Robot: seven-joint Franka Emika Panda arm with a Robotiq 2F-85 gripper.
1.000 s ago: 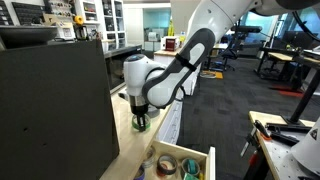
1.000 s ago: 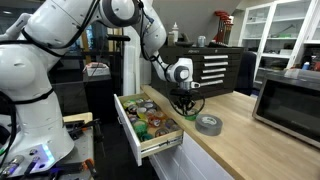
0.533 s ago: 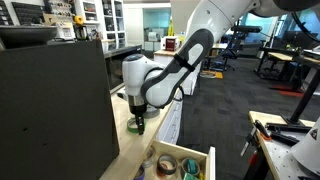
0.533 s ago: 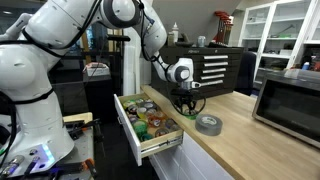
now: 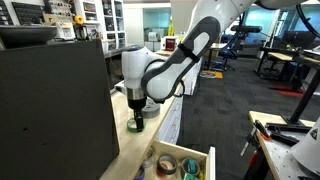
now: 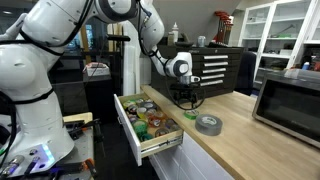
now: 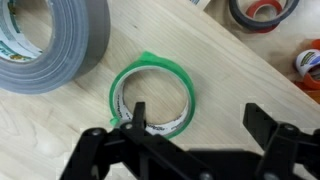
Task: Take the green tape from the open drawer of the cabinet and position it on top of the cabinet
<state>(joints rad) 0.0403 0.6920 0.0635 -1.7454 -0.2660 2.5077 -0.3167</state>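
Locate the small bright green ring-shaped roll of tape (image 7: 117, 95) lying flat on the pale wood-look table (image 7: 230, 70), just beside the wider grey tape roll (image 7: 65, 50) and clear of the open pale-wood drawer (image 6: 160, 145). Note the black tool (image 7: 200, 118) spread wide, clamped on nothing, hanging above the ring. Expect a light, stiff, thin-walled hoop, likely to slide; pinch across one wall, gently

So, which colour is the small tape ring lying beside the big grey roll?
Bright green, with a paler inner face. The wrist view shows the green tape best.
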